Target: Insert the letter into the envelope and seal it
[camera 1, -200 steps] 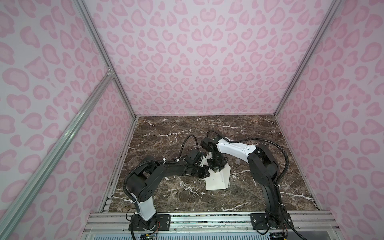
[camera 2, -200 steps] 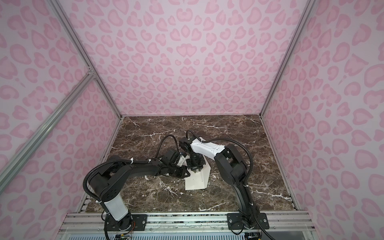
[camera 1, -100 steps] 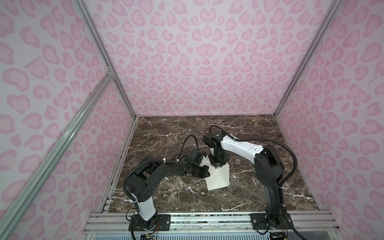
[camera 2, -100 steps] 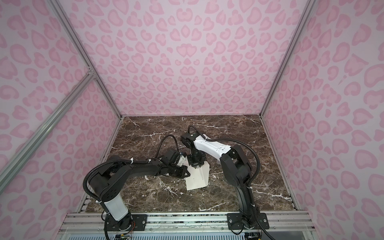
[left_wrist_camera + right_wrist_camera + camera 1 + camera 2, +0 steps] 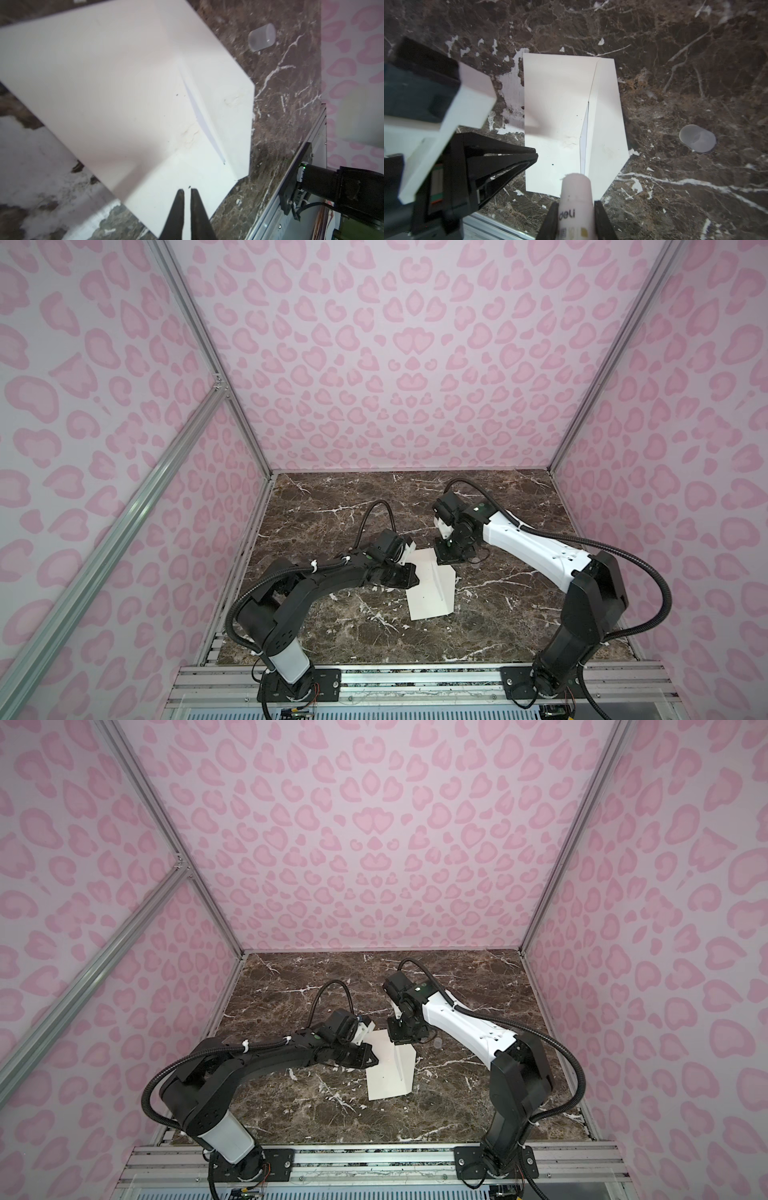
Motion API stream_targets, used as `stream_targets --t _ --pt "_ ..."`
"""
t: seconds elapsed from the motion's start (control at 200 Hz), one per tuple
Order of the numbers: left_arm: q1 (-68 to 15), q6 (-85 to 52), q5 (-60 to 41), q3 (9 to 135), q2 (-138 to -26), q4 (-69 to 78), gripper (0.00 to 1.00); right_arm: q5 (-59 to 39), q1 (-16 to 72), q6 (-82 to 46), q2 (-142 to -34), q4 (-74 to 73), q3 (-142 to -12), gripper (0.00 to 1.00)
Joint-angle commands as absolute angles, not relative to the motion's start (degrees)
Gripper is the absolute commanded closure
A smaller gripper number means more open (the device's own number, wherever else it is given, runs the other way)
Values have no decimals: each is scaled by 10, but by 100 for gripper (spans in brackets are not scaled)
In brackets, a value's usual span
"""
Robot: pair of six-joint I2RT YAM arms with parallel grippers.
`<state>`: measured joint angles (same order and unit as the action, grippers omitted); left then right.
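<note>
Pink leopard-print walls [image 5: 395, 344] enclose a dark brown marble table [image 5: 332, 497] veined with white. The black left arm [image 5: 316, 585] reaches in from the lower left of both top views, and the white-and-black right arm [image 5: 536, 547] reaches in from the lower right.

The envelope [image 5: 428, 589] [image 5: 388, 1073] lies flat on the marble in the lower middle of both top views, between the two grippers. It is plain cream-white and long. Its pointed flap [image 5: 606, 128] is open, spread outward along the right side, and the mouth's edge stands slightly raised. A thin pale sliver [image 5: 584, 143] shows in the slit under that edge; what it is cannot be told. A faint yellowish smear [image 5: 571, 141] and a few dark specks mark the paper.

The right gripper [image 5: 575, 203] is clamped on a pale pink-white glue stick [image 5: 576, 187] printed "deli" in grey. The stick's tip is over the envelope's edge by the flap seam, and contact cannot be told. The left gripper [image 5: 187, 190] sits at the envelope's left edge with its black fingers [image 5: 179, 205] a narrow slit apart and nothing between them.

A small translucent cap [image 5: 697, 138] [image 5: 261, 37] lies on its side on the marble, near the envelope's flap side but not touching it.
</note>
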<state>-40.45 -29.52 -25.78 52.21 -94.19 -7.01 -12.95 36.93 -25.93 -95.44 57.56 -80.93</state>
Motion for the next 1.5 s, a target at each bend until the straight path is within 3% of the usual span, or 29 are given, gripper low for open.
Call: stream_targets --t 0.0,0.305,0.46,0.77,1.145,1.495 --pt "-404 -295 -251 546 -910 -88 81 -148 364 -258 -904 485 -766 100" --pt "-394 -326 -215 549 -803 -85 65 -109 363 -253 -735 321 -641 100" --pt "-387 -359 -225 493 -723 -4 46 -88 370 -252 -658 214 -562 100" --pt "-384 -425 -256 412 -608 149 30 -16 433 -199 -561 -28 -420 100" --pt "-385 -506 -283 392 -612 278 20 50 508 -84 -566 -322 -310 100" --pt "-392 -524 -302 409 -651 309 23 88 547 -8 -591 -396 -304 100"
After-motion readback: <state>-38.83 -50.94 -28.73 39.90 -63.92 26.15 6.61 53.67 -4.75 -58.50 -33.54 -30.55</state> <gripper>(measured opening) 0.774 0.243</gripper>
